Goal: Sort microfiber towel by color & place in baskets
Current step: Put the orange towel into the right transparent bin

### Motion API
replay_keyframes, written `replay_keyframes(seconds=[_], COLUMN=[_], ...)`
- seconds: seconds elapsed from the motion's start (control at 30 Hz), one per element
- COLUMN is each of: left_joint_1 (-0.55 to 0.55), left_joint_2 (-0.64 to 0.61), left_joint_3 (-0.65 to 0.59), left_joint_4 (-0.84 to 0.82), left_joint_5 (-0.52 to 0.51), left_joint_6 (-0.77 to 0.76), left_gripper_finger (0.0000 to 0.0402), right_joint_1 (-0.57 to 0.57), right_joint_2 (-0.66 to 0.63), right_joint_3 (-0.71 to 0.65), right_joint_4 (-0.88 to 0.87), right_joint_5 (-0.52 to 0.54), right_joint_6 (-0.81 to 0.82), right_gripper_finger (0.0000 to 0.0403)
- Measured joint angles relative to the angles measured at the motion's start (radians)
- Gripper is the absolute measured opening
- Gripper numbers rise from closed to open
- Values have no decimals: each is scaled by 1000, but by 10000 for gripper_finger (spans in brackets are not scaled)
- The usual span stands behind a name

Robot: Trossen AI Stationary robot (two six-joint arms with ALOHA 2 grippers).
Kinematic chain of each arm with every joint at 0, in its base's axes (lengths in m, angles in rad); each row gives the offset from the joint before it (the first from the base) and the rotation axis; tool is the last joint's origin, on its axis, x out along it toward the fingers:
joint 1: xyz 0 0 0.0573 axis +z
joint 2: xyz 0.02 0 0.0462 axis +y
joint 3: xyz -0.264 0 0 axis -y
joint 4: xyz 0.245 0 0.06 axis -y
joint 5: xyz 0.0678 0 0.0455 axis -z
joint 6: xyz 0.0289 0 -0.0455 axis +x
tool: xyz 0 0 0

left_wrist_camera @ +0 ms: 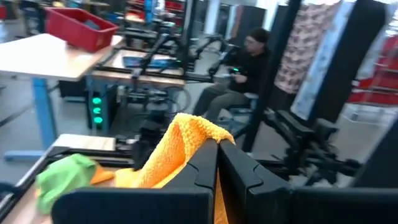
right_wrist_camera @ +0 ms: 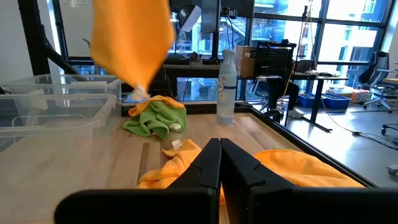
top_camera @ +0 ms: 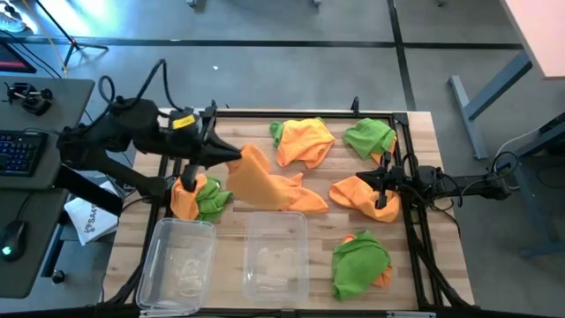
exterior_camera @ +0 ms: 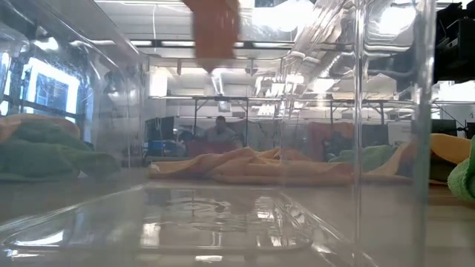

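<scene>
The bench (top_camera: pixel 265 208) is showing a pale butcher-block grain, framed by dark rails. Soft, nubby microfiber cloths are lying crumpled across it: an orange towel over a green one (top_camera: pixel 303 140) near the far edge, a green towel (top_camera: pixel 369 137) at the far right corner, a green-over-orange heap (top_camera: pixel 360 263) at the near right, and an orange-and-green bundle (top_camera: pixel 198 198) at the left.

Two matching clear plastic tubs with rounded corners and low walls are sitting side by side at the near edge, the left tub (top_camera: pixel 177 261) and the right tub (top_camera: pixel 274 256); no cloth is lying in either one, and their glossy walls are filling the low view.

The left pincer (top_camera: pixel 231 155) is pinching a large orange towel (top_camera: pixel 260 181) between fingers pressed together on its top fold (the left wrist view is showing the terry cloth bunched right above the dark fingers (left_wrist_camera: pixel 205 168)). The towel is hanging raised from the grip, and its lower part is hanging free in the air above the bench.

The right pincer (top_camera: pixel 381 187) is resting low over another orange towel (top_camera: pixel 362 194) on the right side of the bench, its fingers (right_wrist_camera: pixel 208 165) closed together with the rumpled cloth lying beneath and around them; whether they are actually gripping it cannot be told.

A clear bottle (right_wrist_camera: pixel 226 87) is standing upright near the bench edge, and a seated person (left_wrist_camera: pixel 239 71) is showing in the room beyond.
</scene>
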Motion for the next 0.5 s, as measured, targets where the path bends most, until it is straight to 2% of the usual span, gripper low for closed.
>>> replay_keyframes(seconds=[0.27,0.5], left_joint_1=[-169,-302], left_joint_2=[160,268], left_joint_3=[225,339], left_joint_4=[-171,-227], left_joint_5=[29,8], left_joint_6=[1,27], left_gripper_finger=[0,0], right_joint_1=[0,0], right_joint_2=[0,0], right_joint_3=[0,0], right_joint_4=[0,0], right_joint_5=[0,0], right_joint_6=[0,0], right_gripper_finger=[0,0])
